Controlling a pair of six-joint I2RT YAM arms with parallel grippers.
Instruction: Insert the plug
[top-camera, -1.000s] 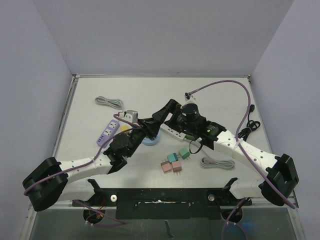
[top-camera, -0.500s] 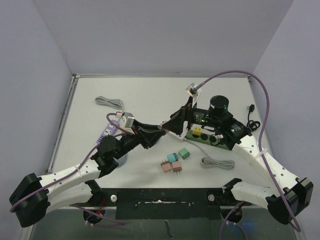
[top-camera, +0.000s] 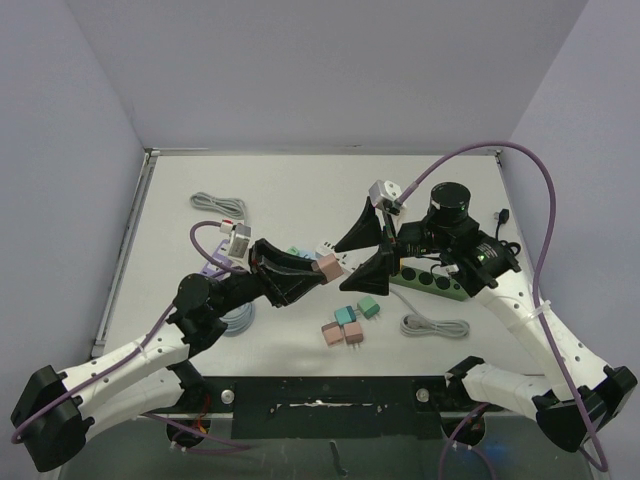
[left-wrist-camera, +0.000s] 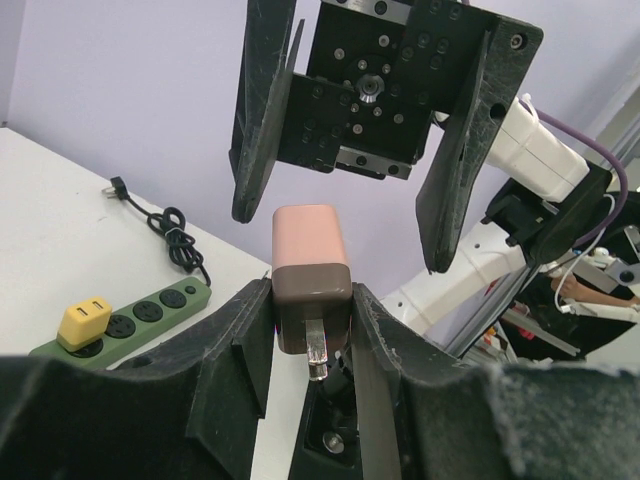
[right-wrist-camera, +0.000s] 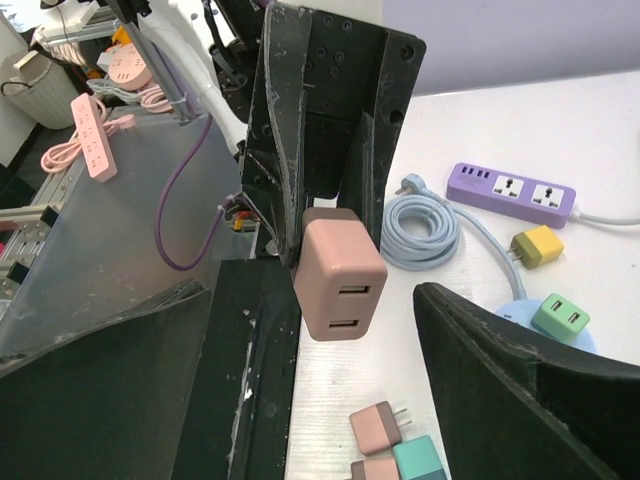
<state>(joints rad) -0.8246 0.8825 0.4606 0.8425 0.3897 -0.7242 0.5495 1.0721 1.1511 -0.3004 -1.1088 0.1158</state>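
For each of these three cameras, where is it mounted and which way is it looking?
Top external: above and behind the bases, looking down on the table; left arm and right arm show.
Left wrist: on the left arm, looking past the left gripper shut on the pink charger toward the open right gripper.
Right wrist: on the right arm, looking between its own fingers at that charger.
Shared: the wrist views see the charger from opposite sides.

pink plug (right-wrist-camera: 340, 280) pinched in left gripper (right-wrist-camera: 322, 235) | right gripper (right-wrist-camera: 312, 296) spread wide, not touching it | purple power strip (right-wrist-camera: 512, 189) behind
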